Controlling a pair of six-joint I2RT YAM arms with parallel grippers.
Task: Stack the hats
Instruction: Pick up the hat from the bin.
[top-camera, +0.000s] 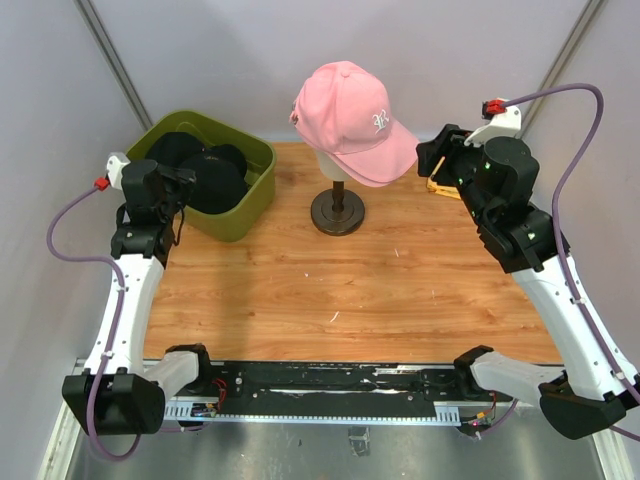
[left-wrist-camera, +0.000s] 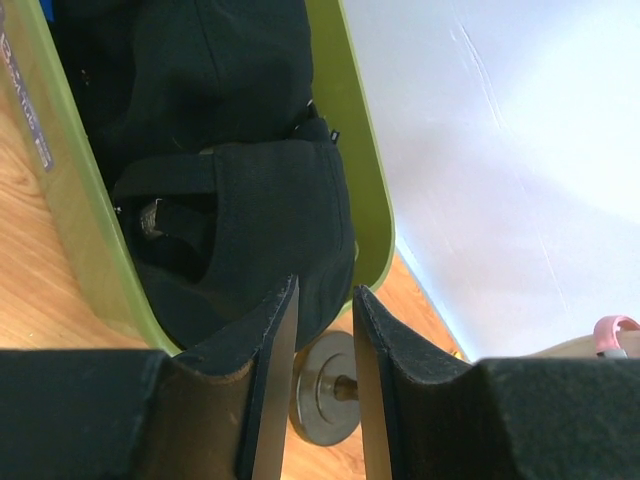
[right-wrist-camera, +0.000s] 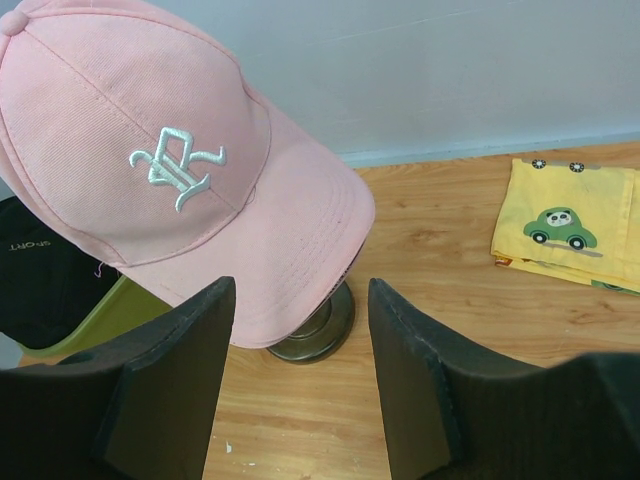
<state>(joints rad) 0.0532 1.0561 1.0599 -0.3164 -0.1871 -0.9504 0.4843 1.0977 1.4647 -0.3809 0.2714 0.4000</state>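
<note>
A pink hat (top-camera: 345, 118) with a white logo sits on the cream mannequin head; its brim (right-wrist-camera: 290, 240) points toward my right gripper. Two black hats (top-camera: 203, 172) lie in the olive-green bin (top-camera: 256, 194); the nearer one (left-wrist-camera: 260, 220) shows its back strap. My left gripper (top-camera: 188, 180) hovers at the bin's left rim over the black hats. Its fingers (left-wrist-camera: 325, 290) stand a narrow gap apart with nothing between them. My right gripper (top-camera: 430, 160) is just right of the pink brim, open (right-wrist-camera: 300, 285) and empty, with the brim's edge just ahead of its fingertips.
The mannequin head stands on a dark round base (top-camera: 337, 212) at the table's back middle. A folded yellow cloth (right-wrist-camera: 570, 225) with a panda-car print lies at the back right, behind my right gripper. Grey walls close in at the back and both sides.
</note>
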